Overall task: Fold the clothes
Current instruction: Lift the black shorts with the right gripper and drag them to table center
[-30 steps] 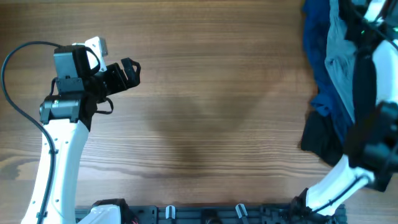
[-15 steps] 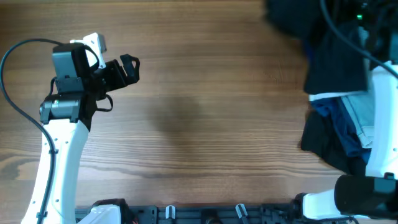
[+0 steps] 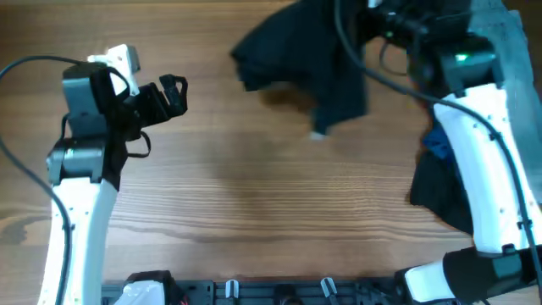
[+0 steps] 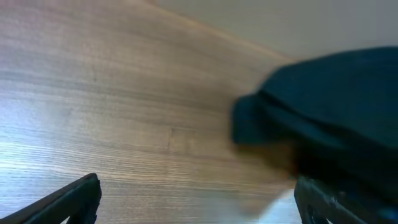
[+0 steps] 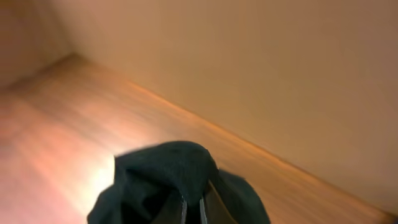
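Dark garment pinched between closed fingers, above wooden table, beige wall behind

Bright even light, black garment motion-blurred, wrist views soft — right one orange-tinted.

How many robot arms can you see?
2. The left arm stands at the left, holding nothing; the right arm reaches in from the right, its gripper shut on a black garment.

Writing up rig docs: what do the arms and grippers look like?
White links, black joints on both. The left arm has a white wrist camera box and a looping black cable; the left gripper is black. The right arm shows a green light and black cables.
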You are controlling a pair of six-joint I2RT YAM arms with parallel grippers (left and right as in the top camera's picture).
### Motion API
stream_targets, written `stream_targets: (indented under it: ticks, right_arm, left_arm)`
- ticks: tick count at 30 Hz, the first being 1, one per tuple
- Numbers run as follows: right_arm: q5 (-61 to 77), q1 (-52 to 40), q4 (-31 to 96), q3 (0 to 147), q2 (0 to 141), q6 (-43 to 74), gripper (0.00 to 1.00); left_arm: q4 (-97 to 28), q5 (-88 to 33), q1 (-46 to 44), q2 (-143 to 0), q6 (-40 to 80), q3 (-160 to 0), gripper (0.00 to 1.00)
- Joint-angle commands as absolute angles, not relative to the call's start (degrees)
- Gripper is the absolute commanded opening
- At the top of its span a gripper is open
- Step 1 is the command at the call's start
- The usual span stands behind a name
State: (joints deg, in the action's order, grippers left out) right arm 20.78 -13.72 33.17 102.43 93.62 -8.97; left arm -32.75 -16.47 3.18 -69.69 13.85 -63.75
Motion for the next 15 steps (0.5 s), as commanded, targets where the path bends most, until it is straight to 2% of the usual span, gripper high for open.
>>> stream_targets:
  ticks: [1, 7, 15]
  right_arm:
    - [22.33, -17.69, 32.49, 103.96, 92.36, -5.32, 0.04]
    - [22.35, -22.76, 33.98, 103.92, 92.38, -3.31, 0.04]
    - [22.31, -26.68, 31.94, 103.81, 92.95, 0.23, 0.04]
  left_arm:
    - [-34.2, -16.62, 3.7, -64.01, 13.91, -64.86, 1.0]
    - [-38.04, -11.88, 3.7, -57.98, 13.93, -64.86, 1.0]
    - [-43.68, -11.94, 3.7, -54.26, 13.96, -64.86, 1.0]
